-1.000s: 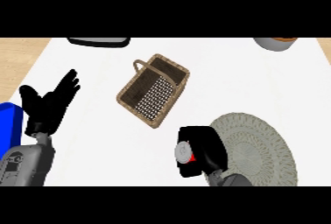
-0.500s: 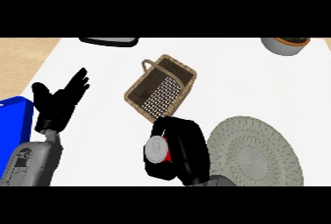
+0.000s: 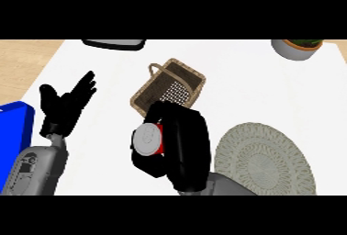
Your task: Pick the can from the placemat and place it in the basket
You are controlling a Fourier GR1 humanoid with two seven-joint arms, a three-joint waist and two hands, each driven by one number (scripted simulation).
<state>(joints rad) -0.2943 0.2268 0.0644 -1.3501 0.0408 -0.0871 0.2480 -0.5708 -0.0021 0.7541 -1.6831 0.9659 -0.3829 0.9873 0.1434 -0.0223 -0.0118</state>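
My right hand is curled round a red can with a grey-white top, held above the white counter just in front of the basket. The brown wicker basket stands tilted at the middle, its near rim partly hidden behind my fingers. The round grey woven placemat lies at the right with nothing on it. My left hand rests open at the left, fingers up.
A blue bin shows at the left edge. A dark tray lies at the back left and a potted plant at the back right.
My right hand has carried the can leftward and forward, off the placemat to the basket's near edge. The left hand has stayed open at the left.
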